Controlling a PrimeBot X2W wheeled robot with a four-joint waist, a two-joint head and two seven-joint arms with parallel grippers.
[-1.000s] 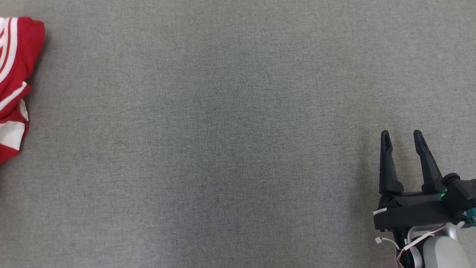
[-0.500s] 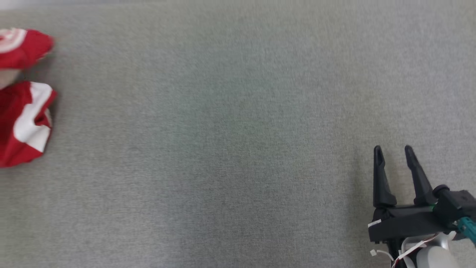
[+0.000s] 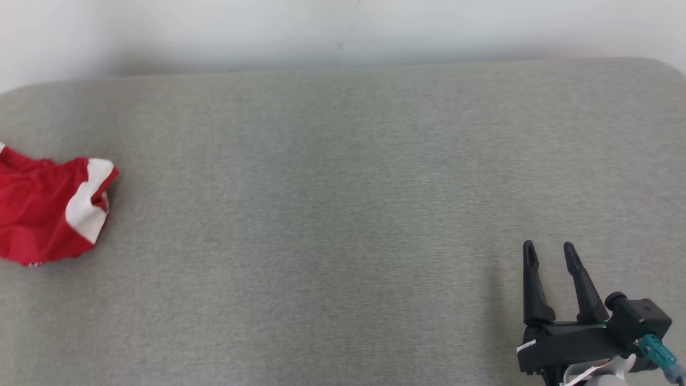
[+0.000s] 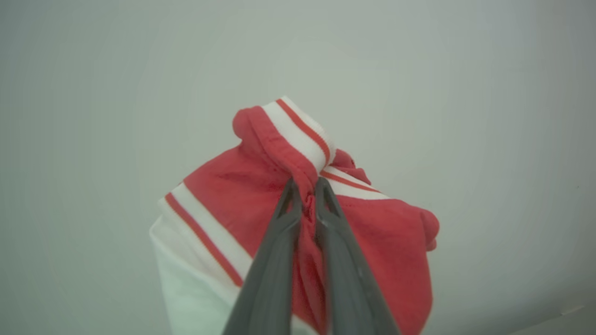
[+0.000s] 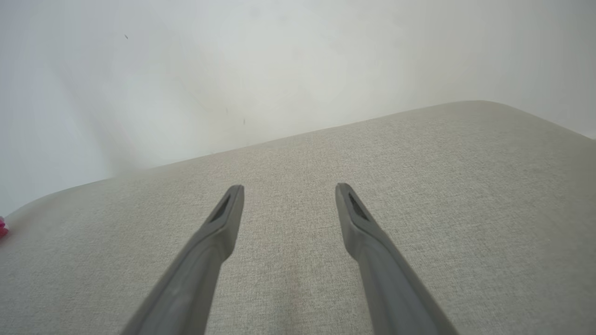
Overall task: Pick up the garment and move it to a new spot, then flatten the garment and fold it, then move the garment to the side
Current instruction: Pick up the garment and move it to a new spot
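The garment [image 3: 51,214] is red cloth with white bands, bunched at the far left of the grey padded surface [image 3: 332,203] in the head view. In the left wrist view my left gripper [image 4: 305,188] is shut on a fold of the garment [image 4: 260,186], near its red-and-white striped hem, and the cloth hangs bunched below the fingertips against a pale wall. My right gripper [image 3: 549,249] stands open at the lower right of the surface, nothing between its fingers [image 5: 223,218]. A sliver of the red garment [image 5: 2,228] sits at the left edge of the right wrist view.
The grey surface's far edge [image 3: 343,67] meets a pale wall [image 3: 343,27], with rounded corners at the left and right. The wall [image 5: 233,70] also stands behind the surface in the right wrist view.
The head camera has tilted up, bringing the wall and far edge into view. The garment has changed shape and bunched up as my left gripper shut on it. The right gripper stayed open.
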